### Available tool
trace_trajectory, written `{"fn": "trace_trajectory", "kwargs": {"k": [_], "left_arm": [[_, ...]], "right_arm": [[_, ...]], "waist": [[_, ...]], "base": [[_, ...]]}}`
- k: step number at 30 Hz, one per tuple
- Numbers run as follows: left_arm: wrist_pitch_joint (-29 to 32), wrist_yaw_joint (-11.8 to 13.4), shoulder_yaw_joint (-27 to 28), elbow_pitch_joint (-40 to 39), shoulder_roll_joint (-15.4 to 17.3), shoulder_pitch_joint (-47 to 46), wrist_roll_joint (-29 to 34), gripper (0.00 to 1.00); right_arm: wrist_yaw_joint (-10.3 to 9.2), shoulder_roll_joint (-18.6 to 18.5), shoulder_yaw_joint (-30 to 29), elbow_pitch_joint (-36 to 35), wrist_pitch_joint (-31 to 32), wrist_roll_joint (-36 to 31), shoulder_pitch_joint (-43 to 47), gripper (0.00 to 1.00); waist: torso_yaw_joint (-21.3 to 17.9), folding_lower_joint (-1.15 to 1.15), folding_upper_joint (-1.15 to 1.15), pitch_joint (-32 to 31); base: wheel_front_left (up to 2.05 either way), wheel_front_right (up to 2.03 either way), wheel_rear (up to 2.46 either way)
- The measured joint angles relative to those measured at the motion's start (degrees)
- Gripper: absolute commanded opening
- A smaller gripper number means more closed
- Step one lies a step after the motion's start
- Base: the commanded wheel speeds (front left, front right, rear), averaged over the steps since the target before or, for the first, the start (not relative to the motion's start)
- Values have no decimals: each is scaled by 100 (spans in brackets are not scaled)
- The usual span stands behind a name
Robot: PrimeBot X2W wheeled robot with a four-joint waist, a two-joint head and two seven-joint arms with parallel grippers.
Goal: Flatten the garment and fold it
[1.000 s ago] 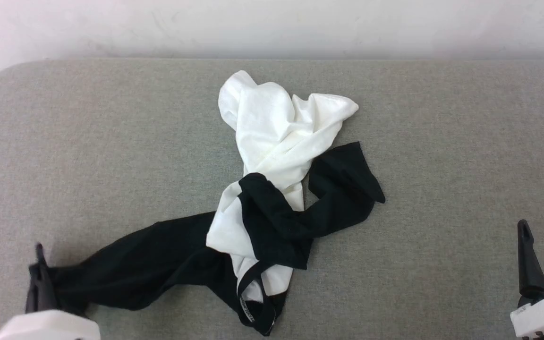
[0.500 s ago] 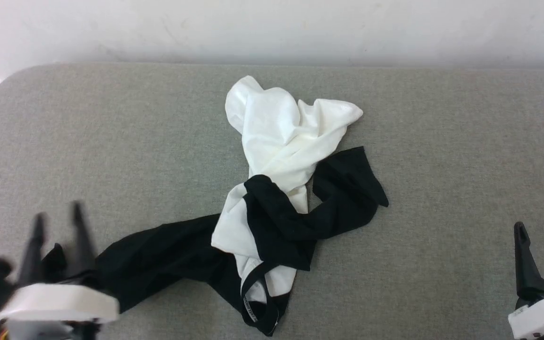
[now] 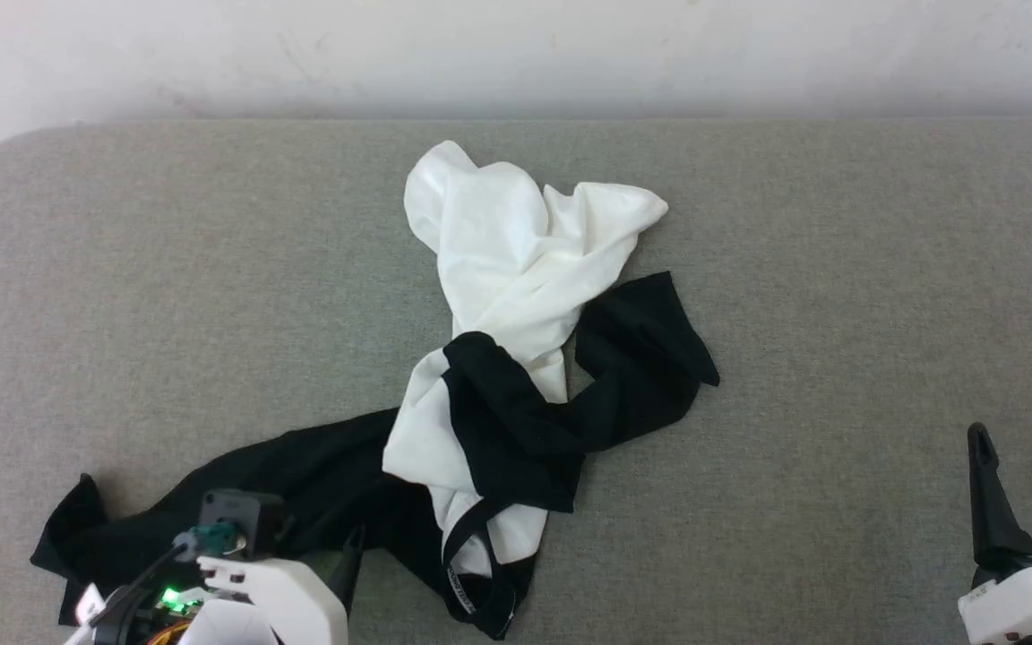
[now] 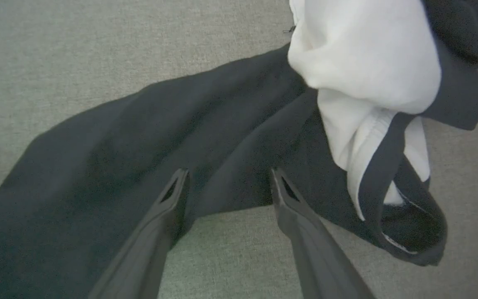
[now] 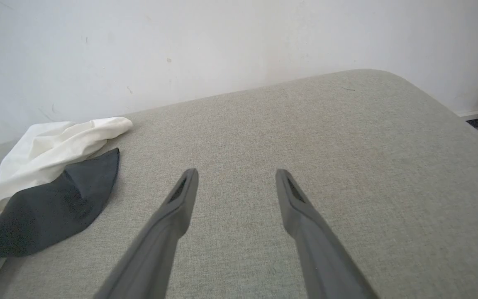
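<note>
Left gripper (image 4: 228, 171) points down over black sleeve of the garment (image 3: 516, 269), fingers spread, gripping nothing. Right gripper (image 3: 1010, 435) hovers at right over grey surface (image 3: 838, 269), fingers spread too.

The left gripper (image 4: 228, 176) angles downward, its two fingers spread wide and empty. The right gripper (image 3: 1013, 439) hovers above the table, fingers likewise apart.
</note>
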Motion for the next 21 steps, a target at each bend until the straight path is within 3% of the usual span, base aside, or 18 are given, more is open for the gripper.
{"fn": "trace_trajectory", "kwargs": {"k": [5,6,7,12,15,21], "left_arm": [[33,-208,-205,601,-122,-271,-2,100],[-5,-256,-230,692,-154,-316,-1,38],[-33,-318,-270,745,-174,-355,-1,0],[-342,-370,-86,639,-319,-506,-100,0],[-571,-99,380,308,-267,-542,-165,0],[-772,690,1381,-190,23,-175,-242,0]], "right_arm": [[0,0,-8,-12,7,-1,1,100],[0,1,-5,-12,8,-1,1,100],[0,1,-4,-13,11,-3,1,100],[0,1,-29,-47,22,-19,5,100],[0,0,-48,-73,23,-20,6,100],[0,1,-51,-73,22,-18,6,100]], "waist": [[-28,0,0,23],[-28,1,0,19],[-29,0,0,14],[6,0,0,0],[38,0,0,11],[76,0,0,60]], "base": [[0,0,0],[0,0,0],[0,0,0],[0,0,0],[0,0,0],[0,0,0]]}}
